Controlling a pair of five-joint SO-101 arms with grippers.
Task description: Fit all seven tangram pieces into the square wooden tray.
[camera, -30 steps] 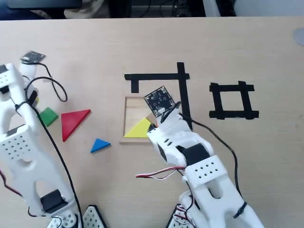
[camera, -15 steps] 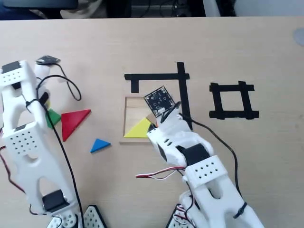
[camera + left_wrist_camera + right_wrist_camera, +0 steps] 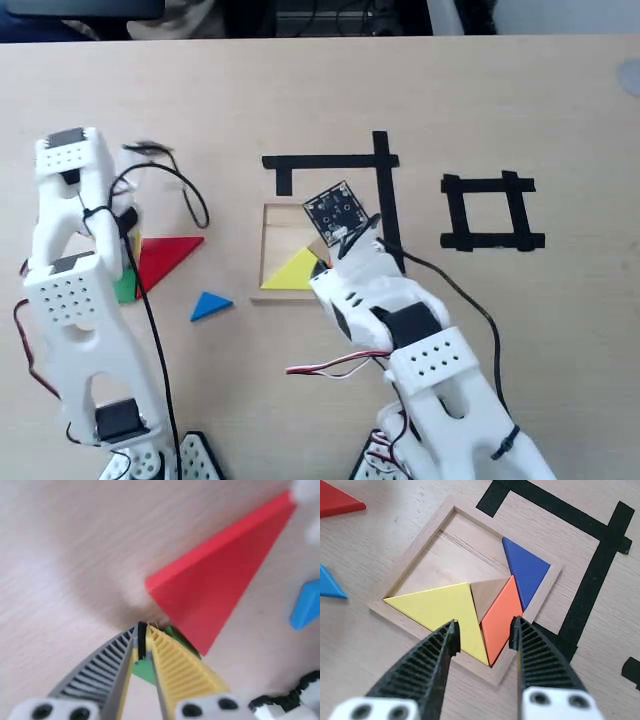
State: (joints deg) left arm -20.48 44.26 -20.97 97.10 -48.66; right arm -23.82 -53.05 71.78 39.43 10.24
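Hovering above the square wooden tray [image 3: 420, 545] on the pale wooden table [image 3: 300, 90], the right claw [image 3: 484, 630] has its jaws spread wide and holds nothing. Four pieces lie inside the tray: one large yellow triangle [image 3: 440, 607], one orange parallelogram [image 3: 500, 617], one dark blue triangle [image 3: 525, 570] and one small tan triangle [image 3: 487, 592] set between them; the claw's tips hang over the tray edge beside the yellow and orange pieces. Three pieces lie on the table well off to the tray's side: one large red triangle [image 3: 165, 255], one small light blue triangle [image 3: 210, 305] and one green piece [image 3: 145, 670], partly hidden under the left arm. The left claw [image 3: 142, 635] is down at the green piece, just beside an edge of the large red triangle. Its jaws are pressed together at the tips with green showing between and beside them; whether they pinch it cannot be told. Two black tape outlines mark the table, one [image 3: 380, 190] bordering the tray, one [image 3: 490, 212] standing apart.
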